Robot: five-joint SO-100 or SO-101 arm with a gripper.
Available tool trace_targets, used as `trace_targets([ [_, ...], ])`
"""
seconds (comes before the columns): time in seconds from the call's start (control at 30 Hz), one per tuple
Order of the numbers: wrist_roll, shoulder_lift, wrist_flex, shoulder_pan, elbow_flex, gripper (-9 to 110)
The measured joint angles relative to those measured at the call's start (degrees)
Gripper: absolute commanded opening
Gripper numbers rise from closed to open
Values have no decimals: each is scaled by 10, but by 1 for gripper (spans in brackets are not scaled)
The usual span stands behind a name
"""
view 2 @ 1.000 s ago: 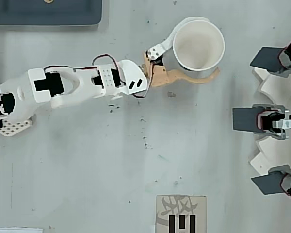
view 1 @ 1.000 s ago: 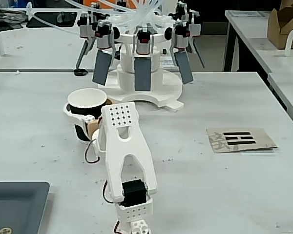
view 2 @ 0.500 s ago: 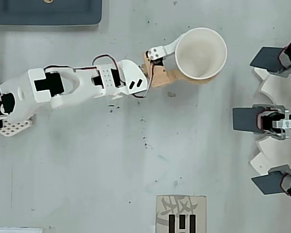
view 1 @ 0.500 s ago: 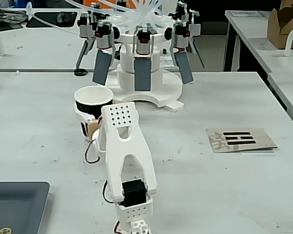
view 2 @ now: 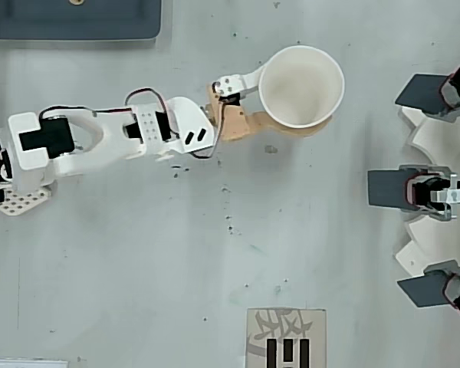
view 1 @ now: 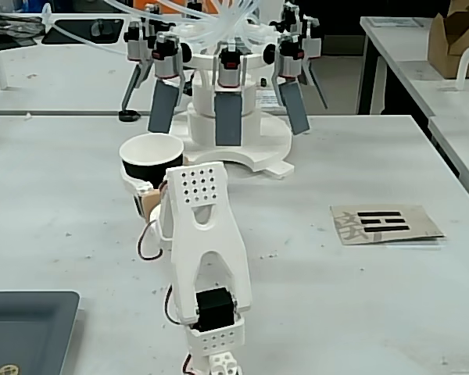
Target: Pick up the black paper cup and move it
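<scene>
my two-finger tool (view 2: pixel 291 103) is closed around the small tapered black paper cup with the white rolled rim and white inside (view 2: pixel 301 86). in the overhead view, the white finger (view 2: pixel 244 80) curves along one side of the cup wall and the tan finger (view 2: pixel 249 126) runs along the other side, both touching the cup. the cup stands upright, mouth up; whether its base rests on the pale grey speckled counter (view 2: pixel 215 253) or is lifted, i cannot tell.

in the fixed view, the cup (view 1: pixel 152 160) sits just beyond my white arm (view 1: pixel 202 234), near the flat grey rectangular paddles (view 1: pixel 227 119) of the white multi-arm fixture (view 1: pixel 242 144); cup and paddles are apart. a tan card with black bars (view 1: pixel 384 223) lies well to the right. a dark blue-grey tray (view 1: pixel 23 328) occupies the lower left corner.
</scene>
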Motion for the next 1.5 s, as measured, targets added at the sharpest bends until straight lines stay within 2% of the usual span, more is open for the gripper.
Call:
trace_targets([
  [0.6,-40,177,-91,6,238,8],
  [1.5,-50,396,-96,57,440,5],
])
